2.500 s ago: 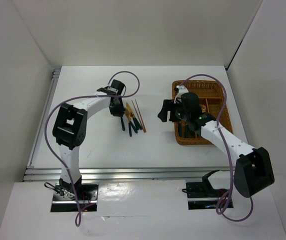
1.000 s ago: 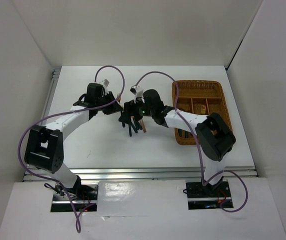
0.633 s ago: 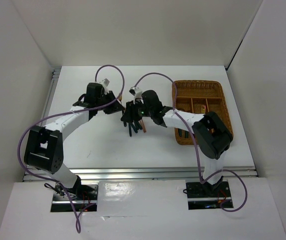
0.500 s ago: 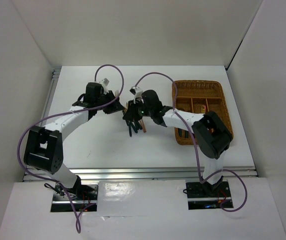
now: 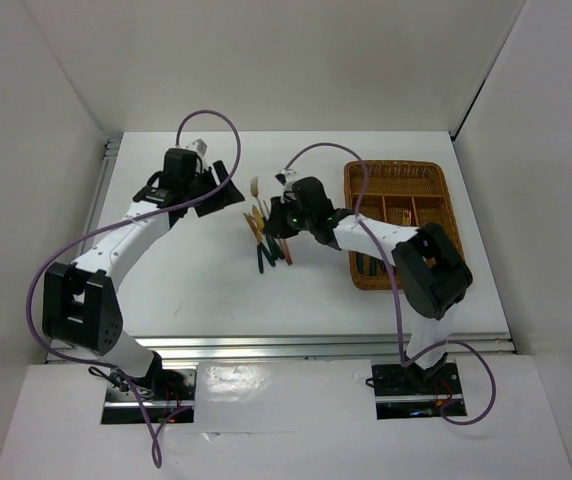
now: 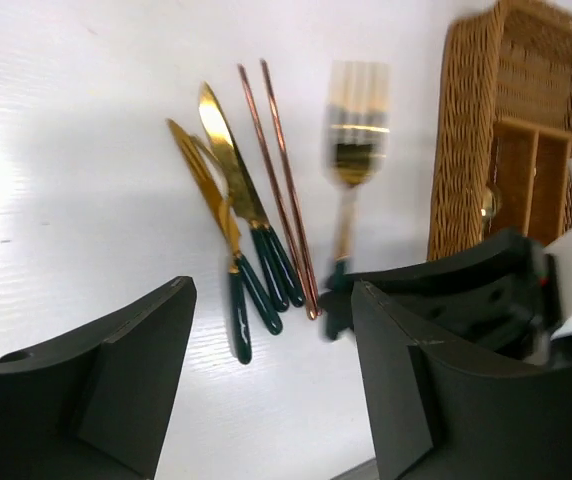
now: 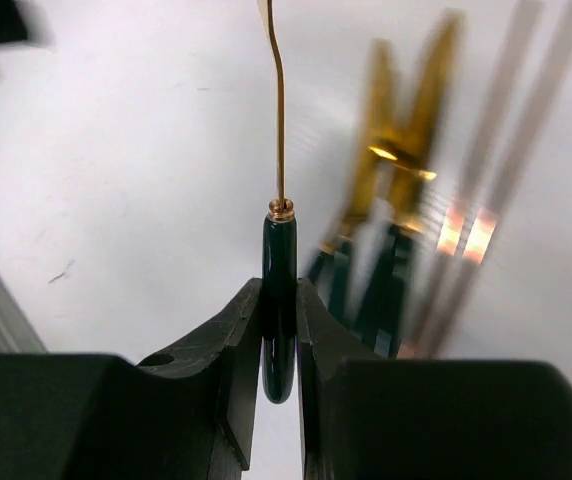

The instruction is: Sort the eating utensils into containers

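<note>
Fork [image 6: 356, 110] held off desk [image 5: 186, 270], green handle clamped in right tool [image 7: 279, 310], arm stretched left; left tool [image 6: 271, 295] wide, left of cutlery [image 6: 231, 200].

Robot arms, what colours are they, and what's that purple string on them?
Both the left arm and right arm have white tube-shaped links with chunky black joints. A thin purple cable loops along each one. The jaws are plain matte black, blocky, with no markings I can see.

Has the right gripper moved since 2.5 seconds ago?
Yes. The right gripper went left, from the wicker tray to the utensil pile, and grips a green-handled utensil.
</note>
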Available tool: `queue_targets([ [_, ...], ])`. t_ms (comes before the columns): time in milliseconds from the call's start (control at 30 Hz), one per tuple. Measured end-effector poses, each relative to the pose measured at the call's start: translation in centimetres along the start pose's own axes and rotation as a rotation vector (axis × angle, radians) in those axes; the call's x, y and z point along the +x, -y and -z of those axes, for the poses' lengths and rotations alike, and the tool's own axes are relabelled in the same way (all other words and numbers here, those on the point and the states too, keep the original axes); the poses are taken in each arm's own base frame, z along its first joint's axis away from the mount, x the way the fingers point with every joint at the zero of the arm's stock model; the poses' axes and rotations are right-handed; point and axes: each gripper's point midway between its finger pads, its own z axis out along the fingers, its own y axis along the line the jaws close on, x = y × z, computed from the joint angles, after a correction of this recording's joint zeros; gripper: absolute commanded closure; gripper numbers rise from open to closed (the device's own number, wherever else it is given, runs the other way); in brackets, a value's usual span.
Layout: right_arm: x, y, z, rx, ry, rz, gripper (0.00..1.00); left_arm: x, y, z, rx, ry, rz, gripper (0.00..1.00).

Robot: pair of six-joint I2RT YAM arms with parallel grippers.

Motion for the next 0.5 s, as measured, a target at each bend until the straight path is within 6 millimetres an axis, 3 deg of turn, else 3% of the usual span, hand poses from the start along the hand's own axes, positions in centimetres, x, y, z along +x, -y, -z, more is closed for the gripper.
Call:
queue_targets([
  [100, -0.7, 3.5, 2.8, 0.112, 0.021, -0.050, 0.96, -1.7, -0.8, 1.7, -0.059, 0.058, -0.008, 0.20],
  [200, -1.9, 6.8, 7.2, 0.261, 0.071, -0.091, 0.92, -3.3, -2.4, 2.7, -0.116, 0.106, -0.006, 0.19],
  [400, -4.6, 8.6, 15.7, 0.499, 0.209, -0.098, 0.91, -4.3, -5.1, 3.3, -0.189, 0.120, 0.028, 0.19],
  [500, -4.2, 11.5, 19.5, 0.651, 0.240, -0.137, 0.91, -4.0, -5.4, 2.9, -0.188, 0.101, 0.031, 0.21],
])
